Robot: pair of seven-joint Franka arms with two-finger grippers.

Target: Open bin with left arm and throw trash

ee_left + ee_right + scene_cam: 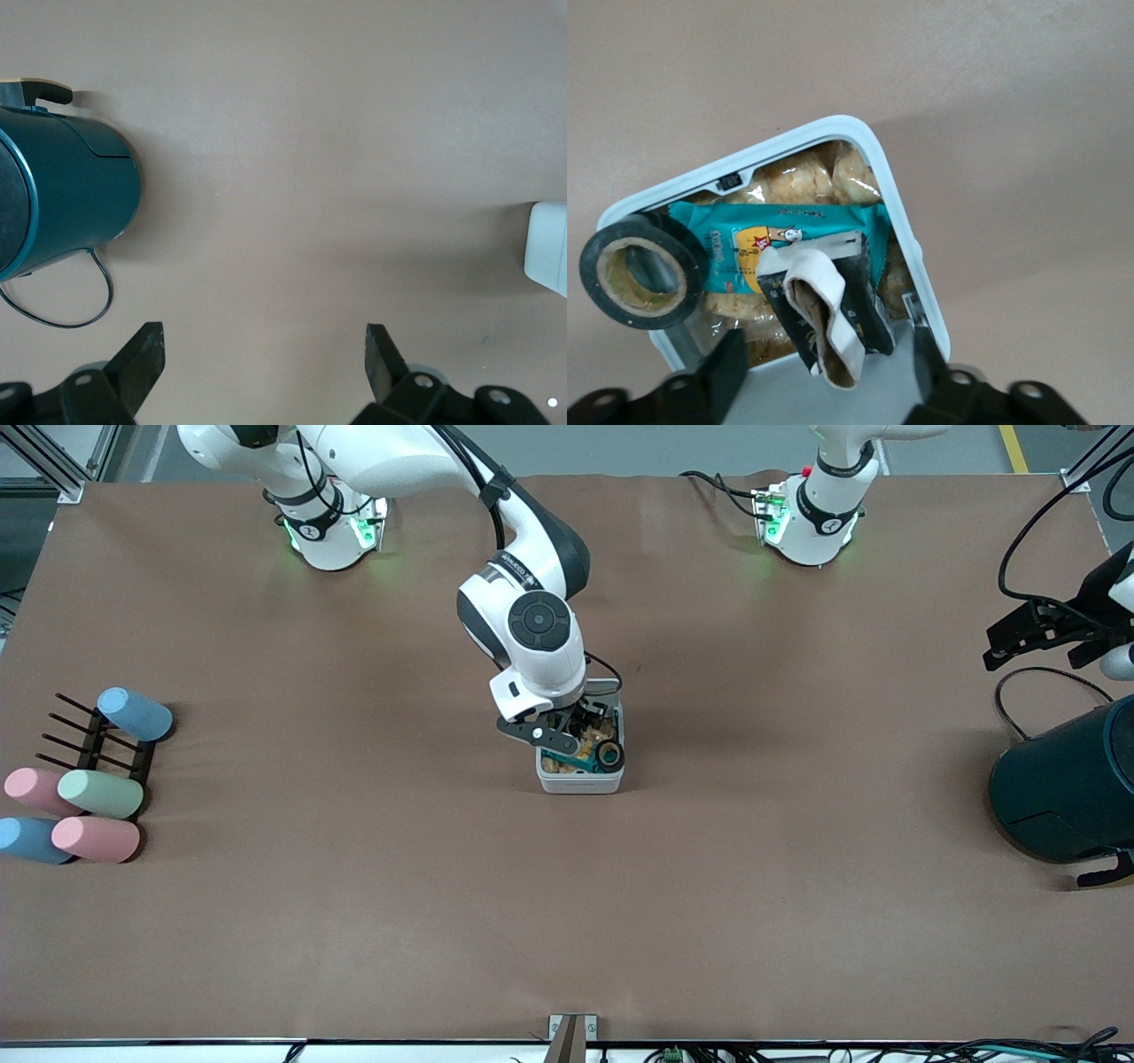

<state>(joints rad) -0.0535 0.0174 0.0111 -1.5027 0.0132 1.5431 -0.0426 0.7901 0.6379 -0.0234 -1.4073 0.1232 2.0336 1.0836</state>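
The small white bin (580, 782) stands open in the middle of the table, its lid (605, 688) tipped back. In the right wrist view the bin (908, 239) holds snack packets, and the black wrapper (864, 323) and the beige rubber band (828, 319) lie on top of them. The black tape roll (638, 270) rests at the bin's rim and also shows in the front view (609, 755). My right gripper (576, 731) hangs open just over the bin, its fingers apart on either side of the band (828, 376). My left gripper (1032, 646) is open and empty (264, 354) above bare table at the left arm's end.
A big dark teal cylinder (1067, 788) lies at the left arm's end of the table, also in the left wrist view (66, 199). Several pastel cylinders (99, 793) lie on and around a black rack (93, 735) at the right arm's end.
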